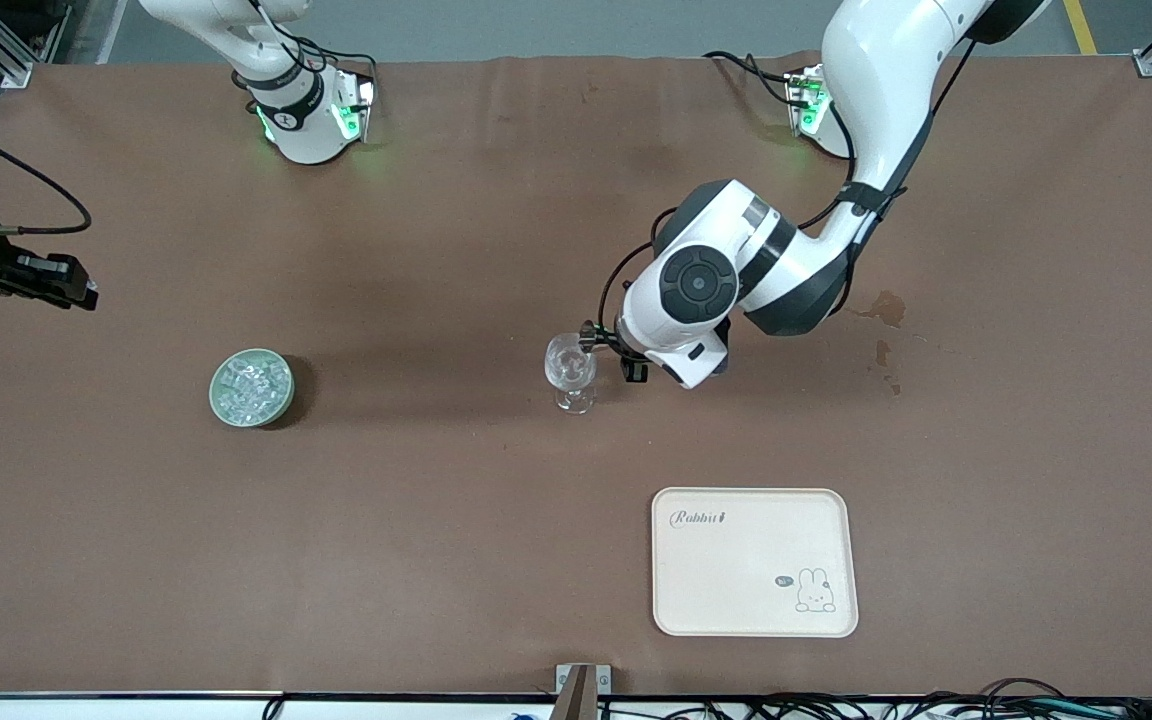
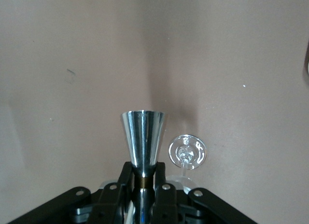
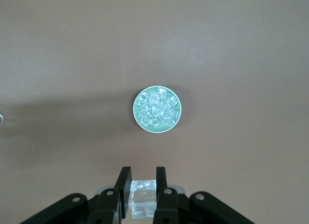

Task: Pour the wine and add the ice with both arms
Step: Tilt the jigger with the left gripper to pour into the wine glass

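A clear stemmed glass (image 1: 571, 375) (image 2: 187, 151) stands upright mid-table. My left gripper (image 1: 616, 352) (image 2: 144, 168) hovers beside its rim, shut on the narrow waist of a shiny metal measuring cup (image 2: 144, 137) whose mouth (image 1: 588, 340) is at the rim. A pale green bowl (image 1: 252, 388) (image 3: 157, 109) heaped with ice cubes sits toward the right arm's end. My right gripper (image 1: 61, 285) (image 3: 142, 173) hangs high over the table at that end, shut on one clear ice cube (image 3: 143, 197). The wine is out of view.
A cream tray (image 1: 754, 562) with a rabbit print lies nearer the front camera than the glass. Dark stains (image 1: 886, 310) mark the brown table cover toward the left arm's end. Both arm bases (image 1: 311, 120) stand along the table's back edge.
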Robot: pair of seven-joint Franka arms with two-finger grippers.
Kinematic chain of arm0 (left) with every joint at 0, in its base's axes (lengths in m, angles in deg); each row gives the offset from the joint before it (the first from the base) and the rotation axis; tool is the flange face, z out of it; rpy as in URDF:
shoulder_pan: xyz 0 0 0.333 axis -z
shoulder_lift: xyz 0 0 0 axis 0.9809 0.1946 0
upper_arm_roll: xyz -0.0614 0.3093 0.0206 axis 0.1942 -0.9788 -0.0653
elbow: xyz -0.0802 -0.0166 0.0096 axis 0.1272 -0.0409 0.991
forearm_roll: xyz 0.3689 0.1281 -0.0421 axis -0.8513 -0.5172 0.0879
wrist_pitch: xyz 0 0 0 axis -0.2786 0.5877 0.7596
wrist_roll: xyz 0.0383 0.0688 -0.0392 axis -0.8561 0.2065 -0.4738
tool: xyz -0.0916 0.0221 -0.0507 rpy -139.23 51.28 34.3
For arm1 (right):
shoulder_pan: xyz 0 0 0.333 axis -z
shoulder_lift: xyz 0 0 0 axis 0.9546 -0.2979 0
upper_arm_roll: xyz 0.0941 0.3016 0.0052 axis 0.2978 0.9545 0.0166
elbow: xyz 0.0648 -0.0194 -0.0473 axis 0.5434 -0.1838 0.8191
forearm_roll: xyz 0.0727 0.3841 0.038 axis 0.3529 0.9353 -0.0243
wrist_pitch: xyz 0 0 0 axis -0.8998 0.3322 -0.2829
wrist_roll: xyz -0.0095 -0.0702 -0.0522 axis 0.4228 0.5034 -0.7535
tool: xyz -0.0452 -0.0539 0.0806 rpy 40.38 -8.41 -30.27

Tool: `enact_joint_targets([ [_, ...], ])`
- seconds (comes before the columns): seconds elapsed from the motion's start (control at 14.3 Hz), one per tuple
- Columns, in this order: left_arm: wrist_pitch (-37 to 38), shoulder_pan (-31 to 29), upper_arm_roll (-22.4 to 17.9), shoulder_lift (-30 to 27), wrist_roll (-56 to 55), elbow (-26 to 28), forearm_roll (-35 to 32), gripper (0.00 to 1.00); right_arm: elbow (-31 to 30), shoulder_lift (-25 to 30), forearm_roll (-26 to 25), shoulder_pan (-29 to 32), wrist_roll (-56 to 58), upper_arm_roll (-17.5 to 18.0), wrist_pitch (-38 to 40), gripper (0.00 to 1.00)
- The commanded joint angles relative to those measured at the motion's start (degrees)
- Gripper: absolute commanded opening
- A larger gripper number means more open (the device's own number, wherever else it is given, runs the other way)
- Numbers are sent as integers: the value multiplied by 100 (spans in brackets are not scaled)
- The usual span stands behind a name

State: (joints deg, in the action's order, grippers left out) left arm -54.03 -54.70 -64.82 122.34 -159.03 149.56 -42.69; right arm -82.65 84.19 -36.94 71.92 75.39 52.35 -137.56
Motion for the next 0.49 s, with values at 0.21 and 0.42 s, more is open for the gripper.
enact_joint_targets([
  [0.21,203,79,-81,118,-239,-382,-96,1,-63,73,82,40,-84,20,13,1],
  [0.42,238,114,-90,127,-284,-409,-105,1,-63,73,82,40,-84,20,22,1],
])
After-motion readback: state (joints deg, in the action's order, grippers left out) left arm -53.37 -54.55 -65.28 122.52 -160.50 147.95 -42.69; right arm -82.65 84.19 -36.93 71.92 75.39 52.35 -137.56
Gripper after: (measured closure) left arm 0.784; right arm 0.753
